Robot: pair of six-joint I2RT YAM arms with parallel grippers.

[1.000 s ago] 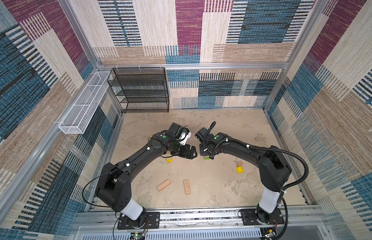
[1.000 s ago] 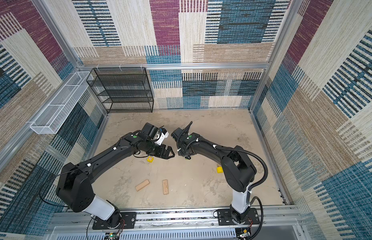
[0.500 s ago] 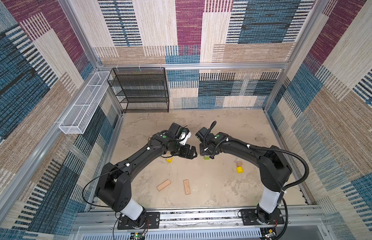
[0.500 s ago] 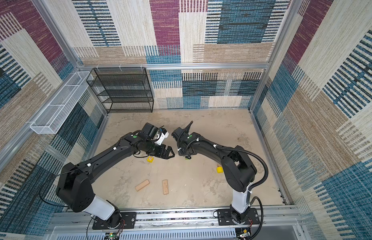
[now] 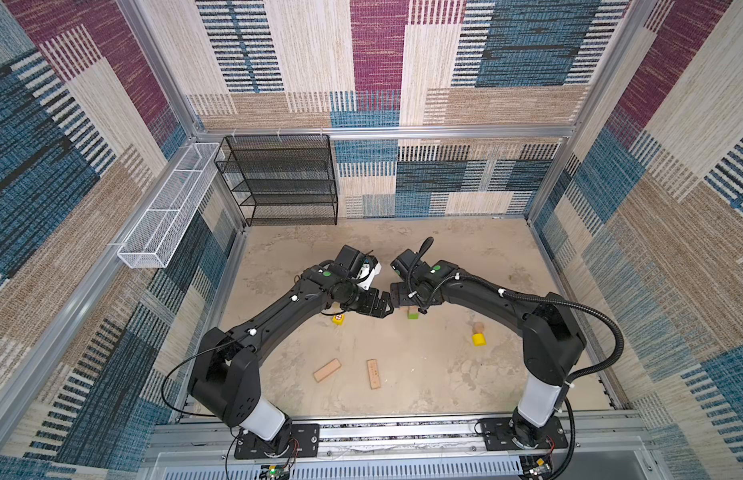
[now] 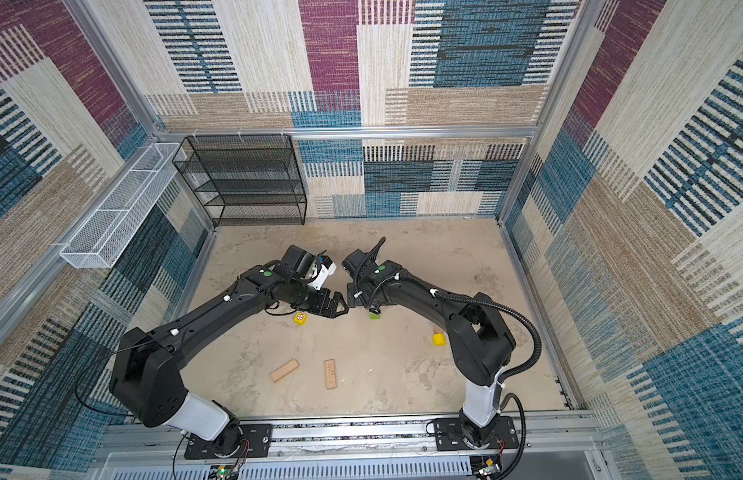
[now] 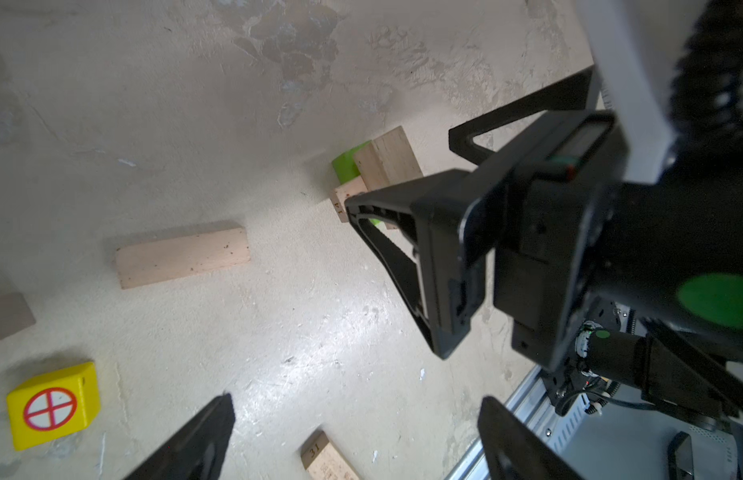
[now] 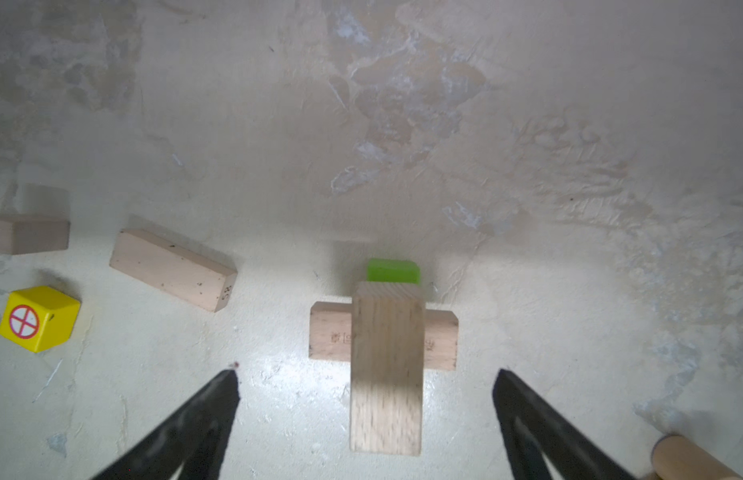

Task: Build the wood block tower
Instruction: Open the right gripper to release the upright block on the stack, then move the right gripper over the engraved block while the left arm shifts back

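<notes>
Middle of bench [image 5: 444,257]: tower [image 5: 412,313]. Green block [image 8: 392,270] at bottom, tan brick [image 8: 330,336] crosswise on it, top brick [image 8: 386,395] laid across that. Right pincer [image 8: 366,374] over tower, wide, fingers [image 8: 220,399] either side of top brick, not touching. Left pincer [image 7: 356,401] just left of tower, wide, empty. Yellow cube [image 5: 338,319] left of tower; two loose bricks [image 5: 327,370] on near side; yellow cylinder [image 5: 479,339] to right.

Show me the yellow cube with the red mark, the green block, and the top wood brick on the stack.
Yellow cube with red crossed circle [image 8: 37,320]: right wrist view, marked face.
Green oblong block [image 8: 393,271]: right wrist view, exposed end.
Top tan wood brick [image 8: 387,361]: right wrist view, upper face.
</notes>
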